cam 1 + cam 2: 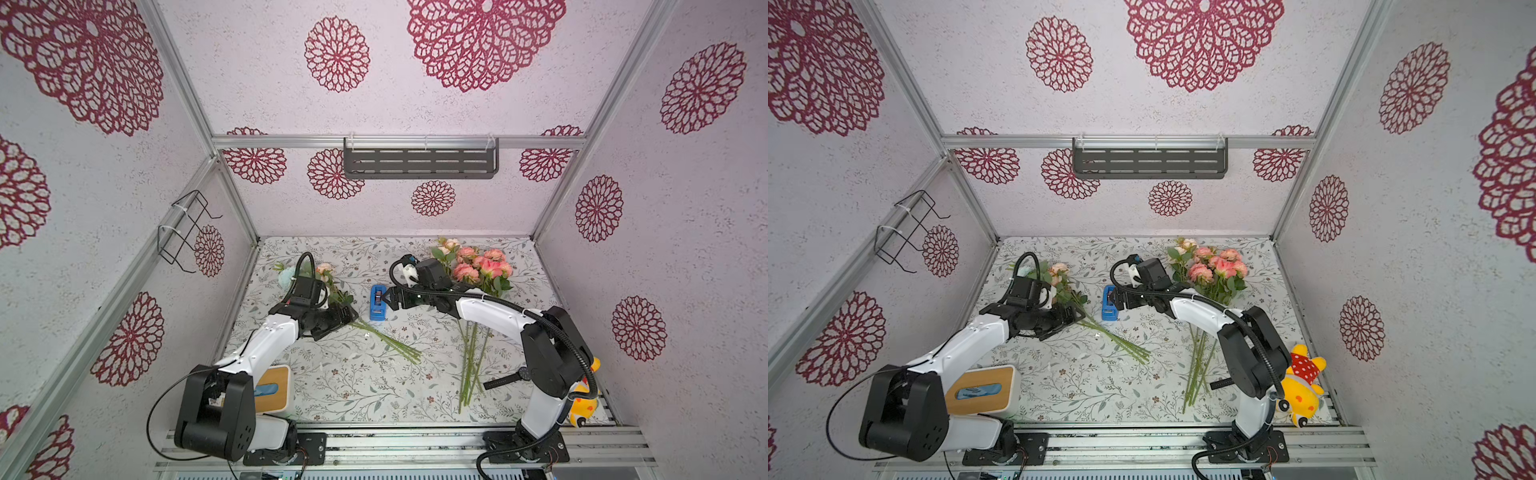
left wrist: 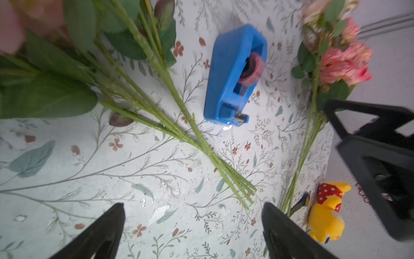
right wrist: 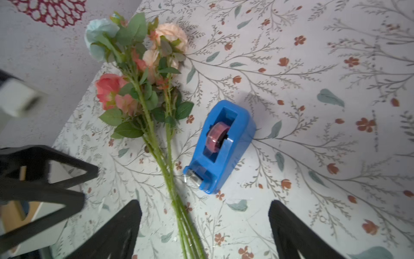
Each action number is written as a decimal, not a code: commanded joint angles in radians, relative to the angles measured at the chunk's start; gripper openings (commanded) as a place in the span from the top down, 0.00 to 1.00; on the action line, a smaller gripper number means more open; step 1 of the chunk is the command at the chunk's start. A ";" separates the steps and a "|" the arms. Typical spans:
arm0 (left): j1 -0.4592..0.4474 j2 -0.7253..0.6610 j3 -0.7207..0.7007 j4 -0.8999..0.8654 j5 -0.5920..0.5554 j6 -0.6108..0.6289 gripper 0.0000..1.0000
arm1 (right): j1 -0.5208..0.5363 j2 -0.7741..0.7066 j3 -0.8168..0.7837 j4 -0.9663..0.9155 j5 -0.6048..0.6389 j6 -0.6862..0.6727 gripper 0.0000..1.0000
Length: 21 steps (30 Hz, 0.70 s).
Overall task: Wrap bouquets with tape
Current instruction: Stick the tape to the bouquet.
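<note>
Held left gripper [image 2: 193, 205] and right gripper [image 3: 205, 201] near tape [image 1: 377, 302], jaws wide, empty; judged centre-left bouquet [image 1: 390, 342] possibly bound, right-side bouquet [image 1: 482, 270] unwrapped.

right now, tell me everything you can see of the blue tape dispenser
The tape dispenser is glossy blue plastic, boat-shaped, with a slot holding a pinkish roll on a dark hub and a metal cutter at its narrow end. It stands upright on the floral table, beside one bouquet's stems, with nothing gripping it.
</note>
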 commanded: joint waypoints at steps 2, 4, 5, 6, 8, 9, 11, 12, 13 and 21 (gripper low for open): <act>0.061 -0.013 -0.014 0.091 0.006 -0.147 0.02 | 0.130 0.022 0.030 -0.052 0.153 -0.140 0.11; 0.080 0.001 -0.043 0.185 0.043 -0.268 0.02 | 0.161 0.078 0.089 -0.098 0.154 -0.164 0.16; 0.080 0.008 -0.059 0.241 0.055 -0.313 0.02 | 0.172 0.100 0.107 -0.106 0.151 -0.173 0.19; 0.076 0.017 -0.075 0.299 0.063 -0.357 0.02 | 0.182 0.124 0.126 -0.111 0.144 -0.180 0.22; 0.072 0.035 -0.098 0.372 0.061 -0.425 0.02 | 0.194 0.159 0.149 -0.106 0.121 -0.190 0.27; 0.072 0.039 -0.115 0.417 0.058 -0.454 0.01 | 0.197 0.177 0.160 -0.103 0.108 -0.192 0.29; 0.072 0.036 -0.132 0.446 0.033 -0.474 0.01 | 0.203 0.212 0.179 -0.101 0.079 -0.195 0.33; 0.072 0.030 -0.136 0.446 0.023 -0.476 0.00 | 0.206 0.227 0.187 -0.102 0.071 -0.199 0.35; 0.072 0.028 -0.134 0.446 0.021 -0.472 0.00 | 0.210 0.241 0.195 -0.108 0.074 -0.204 0.37; 0.037 0.033 -0.119 0.439 0.009 -0.449 0.01 | 0.214 0.265 0.196 -0.120 0.083 -0.207 0.46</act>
